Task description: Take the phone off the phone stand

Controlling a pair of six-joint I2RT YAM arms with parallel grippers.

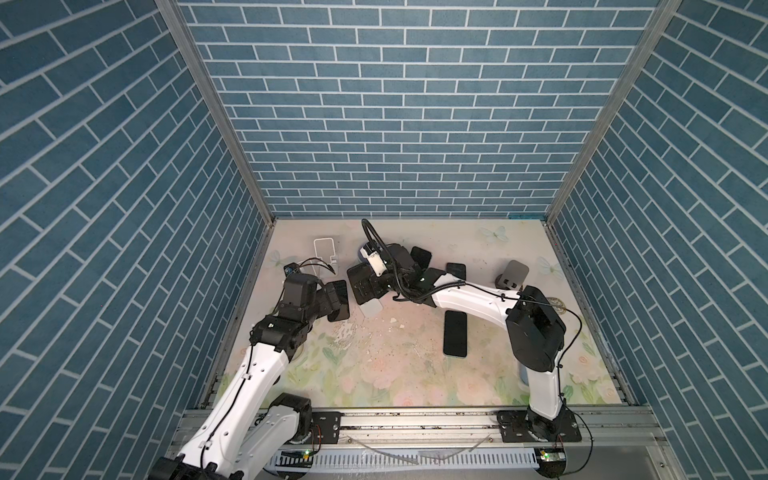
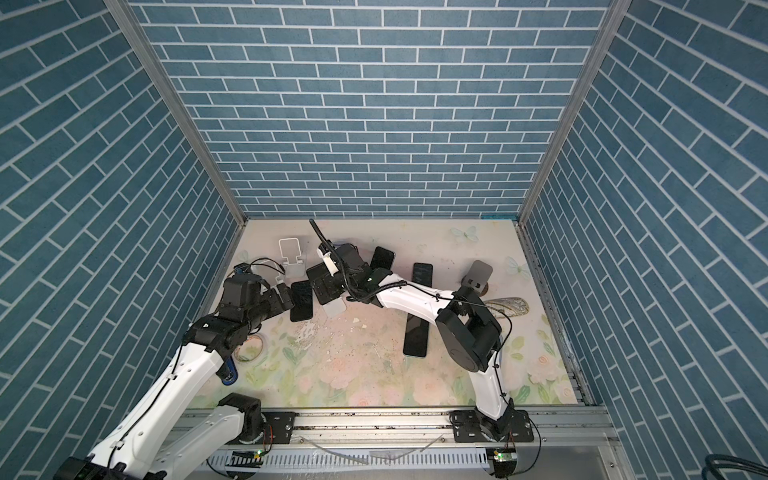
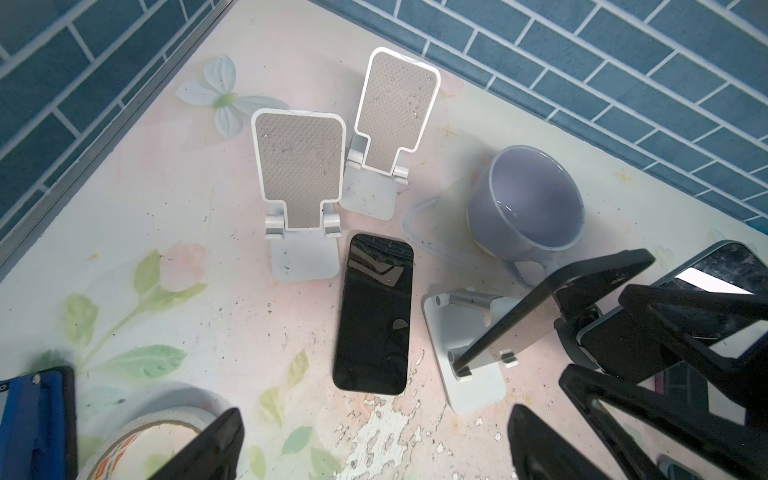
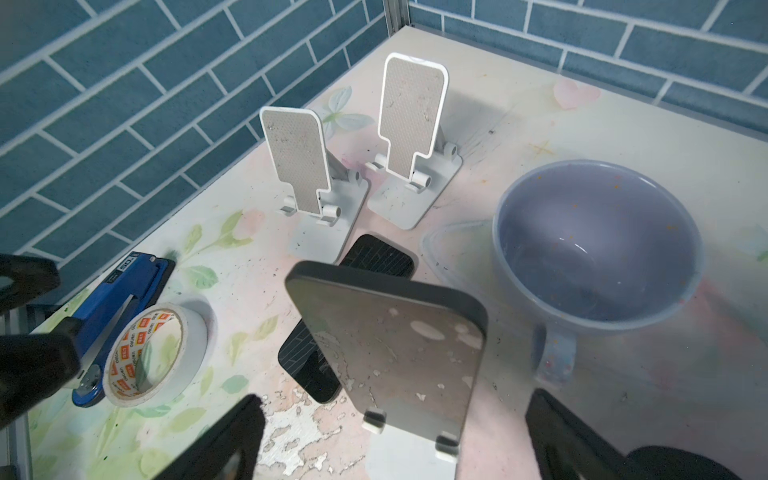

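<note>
A black phone (image 4: 390, 349) leans on a white phone stand (image 4: 415, 457), its lower edge in the stand's two lips. My right gripper (image 4: 395, 397) is open, one finger on each side of the phone, neither touching it. The left wrist view shows this phone (image 3: 552, 307) edge-on over the stand's base (image 3: 469, 374). My left gripper (image 3: 374, 411) is open and empty, just short of a second black phone (image 3: 374, 316) lying flat on the table. In both top views the right gripper (image 1: 363, 289) (image 2: 324, 286) partly hides the phone on the stand, and the left gripper (image 1: 334, 297) sits beside it.
Two empty white stands (image 3: 299, 174) (image 3: 395, 112) stand near the back left corner, a lilac cup (image 3: 528, 199) beside them. A tape roll (image 4: 153, 353) and blue stapler (image 4: 120, 307) lie by the left wall. Other phones (image 1: 456, 338) (image 1: 457, 270) and a dark stand (image 1: 514, 274) are on the right.
</note>
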